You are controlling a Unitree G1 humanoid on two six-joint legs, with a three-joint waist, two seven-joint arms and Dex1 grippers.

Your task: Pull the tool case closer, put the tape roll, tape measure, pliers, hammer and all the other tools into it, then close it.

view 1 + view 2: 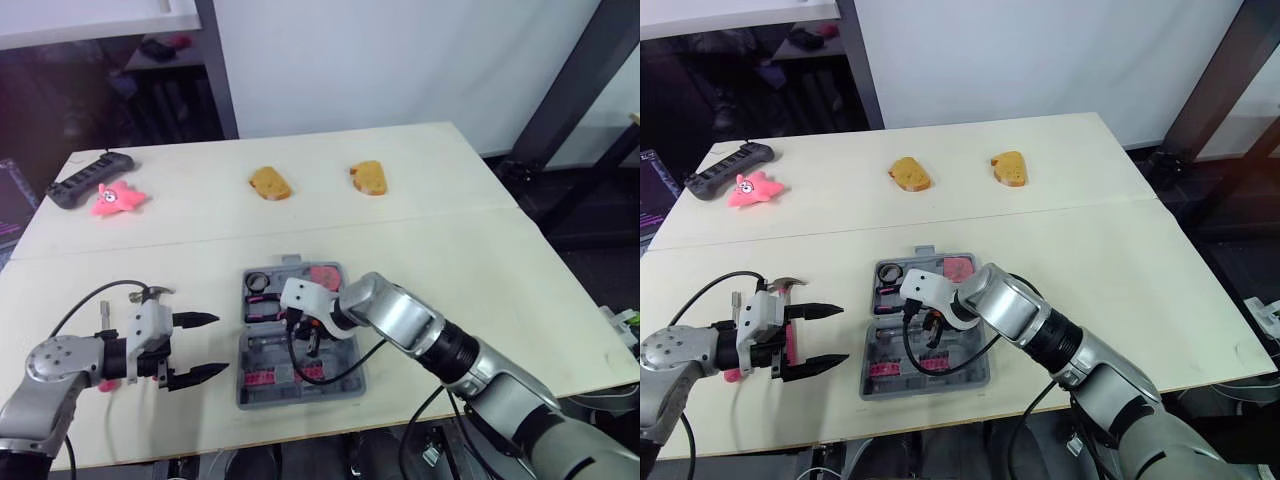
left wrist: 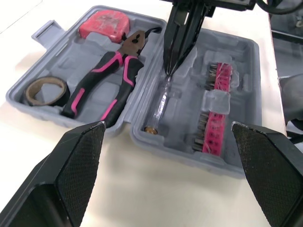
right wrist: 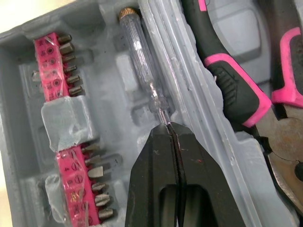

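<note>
Risk, near side: the hammer (image 1: 787, 286) is not yet in. It lies on the table just beside the left arm's wrist, back of the left gripper (image 1: 200, 344). That gripper's fingers are spread wide with nothing between them. They point at the tool case (image 1: 300, 399) from its left, apart from it. Taking the hammer probably means backing off and re-aiming; a reach from this pose would likely shove it.

Risk, case: the right arm comes across from the right, wrist bent steeply down into the near half. The right gripper (image 3: 172, 137) is pinched together on the thin metal shank of the tester screwdriver (image 3: 139, 45). The clear handle lies along the groove beside the hinge ridge, seemingly in its recess. Hold on so thin a shank looks poor and could twist or slip. If released proud of the recess, the lid probably won't shut. Bit strips (image 3: 54, 61) sit just beside; a sideways drag could knock them.

Far half: pliers (image 2: 104, 85), tape roll (image 2: 45, 90) and tape measure (image 2: 106, 28) are seated.

Far table: two bread-like pieces (image 1: 270, 183), pink star toy (image 1: 118, 198) and power strip (image 1: 90, 178), well apart from the work.
</note>
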